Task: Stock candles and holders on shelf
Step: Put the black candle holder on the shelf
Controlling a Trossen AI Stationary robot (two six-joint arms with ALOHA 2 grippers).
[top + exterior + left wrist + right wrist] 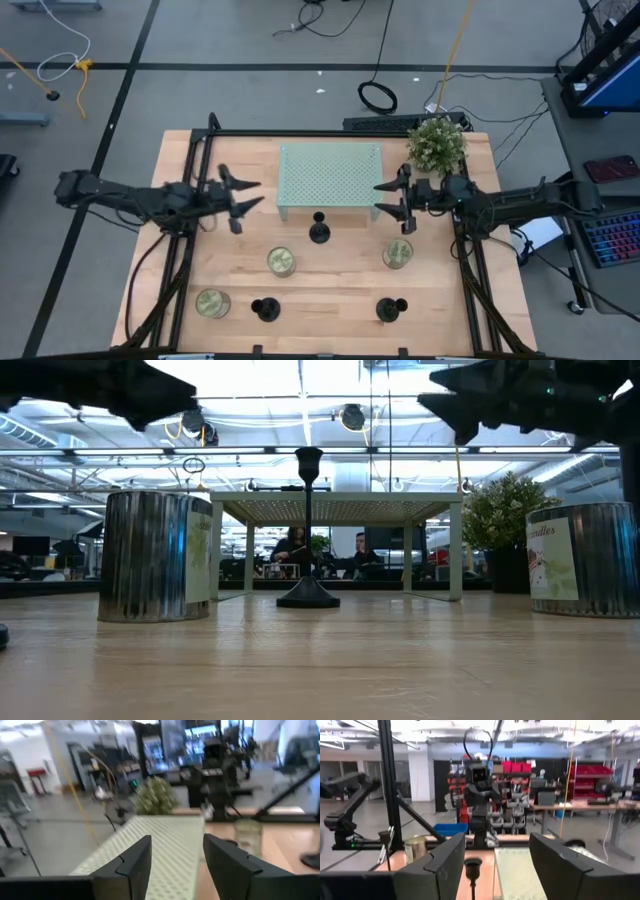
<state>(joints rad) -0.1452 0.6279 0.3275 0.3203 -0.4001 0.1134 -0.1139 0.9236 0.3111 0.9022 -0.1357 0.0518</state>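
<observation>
So from my seat the top-down camera shows both arms hovering over the table (330, 290), one on each side of the shelf (330, 178), which sits in the upper middle of the frame with its dotted top bare. My left pincer (243, 197) is at the left of the frame, just off the shelf's left end, fingers spread wide and holding nothing. The right pincer (390, 198) mirrors it just off the shelf's right end, also spread and empty, with the potted plant (437, 146) right behind it in the upper right.

Everything to be stocked is on the wood below the shelf. One holder (319, 232) stands just in front of the shelf's front edge, near center. Two more holders sit in the bottom row, one lower left of center (265, 309) and one lower right (391, 311). Candles: one in the middle left of center (281, 262), one to the right under the right pincer (397, 254), and one in the lower left corner area (212, 303).

On the table-level camera the near holder (307, 530) stands upright dead center in front of the shelf (335, 508), with a candle on the left (158, 556) and another at the right edge (585, 560). People are sitting far back in the room, visible under the shelf.
</observation>
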